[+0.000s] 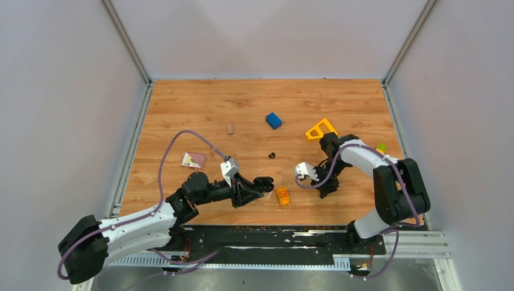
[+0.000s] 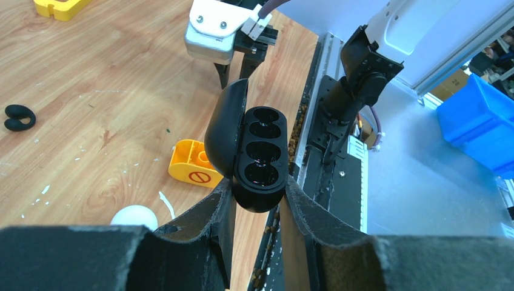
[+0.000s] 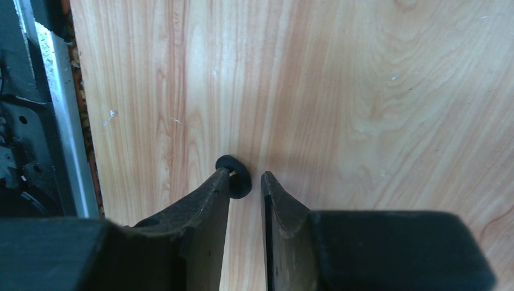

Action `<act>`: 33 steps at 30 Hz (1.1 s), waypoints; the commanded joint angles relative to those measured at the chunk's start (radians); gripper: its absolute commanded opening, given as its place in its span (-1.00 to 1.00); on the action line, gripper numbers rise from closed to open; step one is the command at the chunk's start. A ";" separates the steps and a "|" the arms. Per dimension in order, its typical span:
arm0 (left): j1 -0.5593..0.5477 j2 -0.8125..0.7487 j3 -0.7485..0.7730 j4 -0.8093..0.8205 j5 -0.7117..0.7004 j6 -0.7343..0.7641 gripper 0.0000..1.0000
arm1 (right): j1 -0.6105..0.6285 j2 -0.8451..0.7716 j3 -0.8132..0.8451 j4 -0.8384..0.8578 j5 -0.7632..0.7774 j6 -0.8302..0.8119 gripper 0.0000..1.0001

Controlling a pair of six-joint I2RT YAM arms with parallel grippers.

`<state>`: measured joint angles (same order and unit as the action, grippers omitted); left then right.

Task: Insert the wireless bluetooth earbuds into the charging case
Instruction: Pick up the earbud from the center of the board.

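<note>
Charging case (image 2: 260,151), black from what I see, is clamped at its lower end between the left gripper (image 2: 257,182) fingers. It stands out past the fingertips, and its lid (image 2: 223,130) is swung open to one side. The cavities face the left wrist camera, and I see nothing sitting in them. In the top view the case (image 1: 264,181) is at the tip of the left gripper (image 1: 259,184).

Right gripper (image 3: 247,177) is down at the wooden table (image 3: 363,91) with its jaws a narrow gap apart. One small black earbud (image 3: 242,185) lies on the wood at the tip of one finger (image 3: 212,194), touching it and poking partly into the gap. The other finger is not on it, so I don't call it gripped.

A second earbud (image 2: 18,117), also black, lies loose on the table well off to the lid side of the left jaws. An orange block (image 2: 194,163) sits just beyond the left fingertips on that same side. A white round object (image 2: 134,216) is close beside the left finger; I can't tell what it is.
</note>
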<state>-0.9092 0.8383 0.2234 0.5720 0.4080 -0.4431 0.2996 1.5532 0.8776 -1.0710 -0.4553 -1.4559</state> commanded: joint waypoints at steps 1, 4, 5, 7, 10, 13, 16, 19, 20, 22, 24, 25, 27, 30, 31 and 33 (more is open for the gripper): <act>-0.003 -0.011 0.010 0.029 -0.006 0.009 -1.00 | -0.002 -0.037 -0.014 -0.037 -0.005 -0.029 -0.48; -0.003 -0.010 0.008 0.031 -0.005 0.008 -1.00 | -0.002 -0.038 -0.013 -0.049 -0.005 -0.024 -0.50; -0.003 -0.011 0.008 0.032 -0.005 0.007 -1.00 | -0.002 -0.038 -0.011 -0.052 -0.006 -0.022 -0.53; -0.003 -0.012 0.007 0.033 -0.005 0.006 -1.00 | -0.002 -0.041 -0.007 -0.057 -0.009 -0.019 -0.58; -0.003 -0.012 0.006 0.036 -0.005 0.006 -1.00 | -0.003 -0.039 0.003 -0.066 -0.016 -0.017 -0.65; -0.003 -0.013 0.006 0.036 -0.003 0.005 -1.00 | -0.002 -0.028 0.010 -0.071 -0.018 -0.011 -0.68; -0.003 -0.019 0.002 0.036 -0.005 0.003 -1.00 | -0.002 -0.033 0.004 -0.053 -0.017 -0.003 -0.66; -0.003 -0.022 -0.002 0.036 -0.006 0.003 -1.00 | -0.003 -0.038 0.000 -0.032 -0.020 0.001 -0.65; -0.003 -0.022 -0.004 0.037 -0.006 0.003 -1.00 | -0.002 -0.036 0.003 -0.031 -0.021 0.003 -0.64; -0.003 -0.022 -0.004 0.037 -0.008 0.003 -1.00 | -0.002 -0.025 0.009 -0.026 -0.018 0.005 -0.64; -0.003 -0.022 -0.002 0.038 -0.006 0.004 -1.00 | -0.002 -0.013 0.015 -0.024 -0.012 0.004 -0.63; -0.003 -0.023 -0.002 0.038 -0.006 0.003 -1.00 | -0.002 -0.007 0.018 -0.023 -0.009 0.003 -0.63; -0.003 -0.022 -0.002 0.036 -0.007 0.003 -1.00 | -0.002 0.001 0.020 -0.021 -0.002 0.002 -0.63; -0.003 -0.024 -0.004 0.037 -0.009 0.004 -1.00 | -0.002 0.004 0.015 -0.017 0.004 -0.002 -0.62; -0.003 -0.024 -0.003 0.036 -0.009 0.005 -1.00 | -0.002 0.003 0.012 -0.017 0.006 -0.003 -0.60; -0.003 -0.024 -0.005 0.037 -0.009 0.004 -1.00 | -0.002 0.000 0.000 -0.013 0.007 -0.004 -0.57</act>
<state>-0.9092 0.8303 0.2230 0.5720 0.4080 -0.4435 0.2996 1.5517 0.8707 -1.0966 -0.4519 -1.4521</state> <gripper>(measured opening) 0.363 0.201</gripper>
